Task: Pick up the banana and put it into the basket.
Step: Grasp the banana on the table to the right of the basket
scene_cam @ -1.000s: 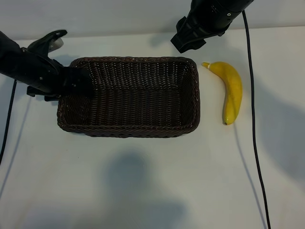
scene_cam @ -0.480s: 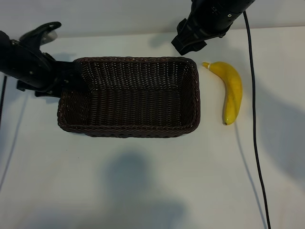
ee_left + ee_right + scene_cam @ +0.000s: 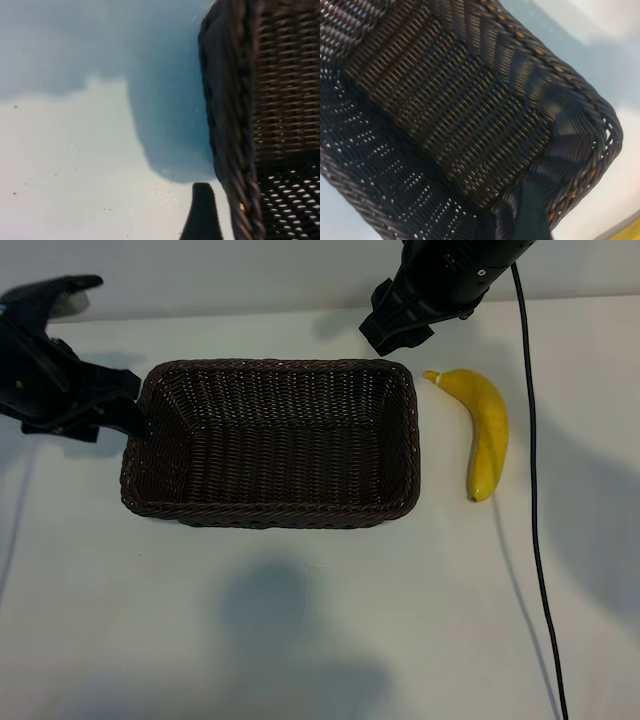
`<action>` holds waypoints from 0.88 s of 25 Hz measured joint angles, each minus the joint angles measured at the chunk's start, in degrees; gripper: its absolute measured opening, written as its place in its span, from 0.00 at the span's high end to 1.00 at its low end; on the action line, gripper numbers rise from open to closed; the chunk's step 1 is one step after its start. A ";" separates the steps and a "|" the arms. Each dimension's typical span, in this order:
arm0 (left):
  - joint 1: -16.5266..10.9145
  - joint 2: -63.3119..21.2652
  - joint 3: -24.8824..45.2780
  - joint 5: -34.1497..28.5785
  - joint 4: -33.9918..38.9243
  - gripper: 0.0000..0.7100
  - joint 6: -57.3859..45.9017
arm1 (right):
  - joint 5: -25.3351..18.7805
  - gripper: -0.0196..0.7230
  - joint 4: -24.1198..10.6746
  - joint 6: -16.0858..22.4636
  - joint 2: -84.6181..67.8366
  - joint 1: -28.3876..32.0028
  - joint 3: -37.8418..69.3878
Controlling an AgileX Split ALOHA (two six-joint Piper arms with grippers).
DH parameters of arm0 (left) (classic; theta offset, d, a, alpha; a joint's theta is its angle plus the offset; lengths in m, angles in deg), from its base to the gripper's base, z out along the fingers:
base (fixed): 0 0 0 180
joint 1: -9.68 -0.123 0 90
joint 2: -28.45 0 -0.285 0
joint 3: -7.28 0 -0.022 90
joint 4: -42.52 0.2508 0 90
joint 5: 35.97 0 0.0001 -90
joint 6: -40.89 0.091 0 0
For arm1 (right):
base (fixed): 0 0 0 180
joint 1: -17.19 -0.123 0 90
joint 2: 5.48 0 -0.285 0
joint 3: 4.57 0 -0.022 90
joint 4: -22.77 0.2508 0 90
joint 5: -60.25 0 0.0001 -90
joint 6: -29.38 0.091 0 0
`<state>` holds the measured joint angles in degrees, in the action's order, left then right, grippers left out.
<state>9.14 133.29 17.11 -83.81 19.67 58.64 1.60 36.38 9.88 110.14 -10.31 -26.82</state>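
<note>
So the banana lay on the bench toward its right edge, just beside the basket. My right claw hung open by the basket's far right corner; left claw open too, outside its left end.

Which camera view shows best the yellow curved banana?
The exterior view: the yellow curved banana lies whole on the white table, right of the dark brown wicker basket. The right wrist view shows only a yellow sliver at its corner. The left wrist view shows none.
</note>
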 joint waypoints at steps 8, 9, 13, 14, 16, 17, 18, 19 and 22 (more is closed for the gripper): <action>0.00 -4.88 0.00 -0.16 2.60 0.16 -0.19 | -3.49 0.20 -9.02 5.53 0.00 0.00 0.00; 0.00 -5.11 0.00 -0.25 2.78 0.16 -0.25 | -3.96 0.19 -11.19 7.08 0.00 -0.05 0.00; 0.00 -5.29 0.00 -1.01 3.18 0.16 -0.37 | -6.03 0.18 -18.98 12.82 0.00 -0.05 0.00; 0.00 -5.29 0.00 -1.07 3.18 0.16 -0.37 | -6.71 0.18 -21.00 13.80 0.00 -0.05 0.00; 0.00 -5.29 0.00 -1.12 3.18 0.16 -0.37 | -7.78 0.18 -23.01 14.80 0.00 0.48 0.00; 0.00 -5.29 0.00 -1.12 3.18 0.16 -0.37 | -8.04 0.18 -23.13 15.00 0.00 0.98 0.00; 0.00 -5.29 0.00 -1.06 3.18 0.16 -0.37 | -8.19 0.18 -23.00 15.05 0.00 1.46 0.00; 0.00 -5.29 0.00 -0.93 3.18 0.16 -0.37 | -8.19 0.18 -22.58 15.22 0.00 2.16 0.00; 0.00 -5.29 0.00 -0.54 3.18 0.16 -0.37 | -8.13 0.18 -20.27 14.80 0.13 4.38 0.00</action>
<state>9.14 128.00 17.11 -84.34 22.85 58.27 -6.53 16.11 24.68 110.27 -5.94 -26.82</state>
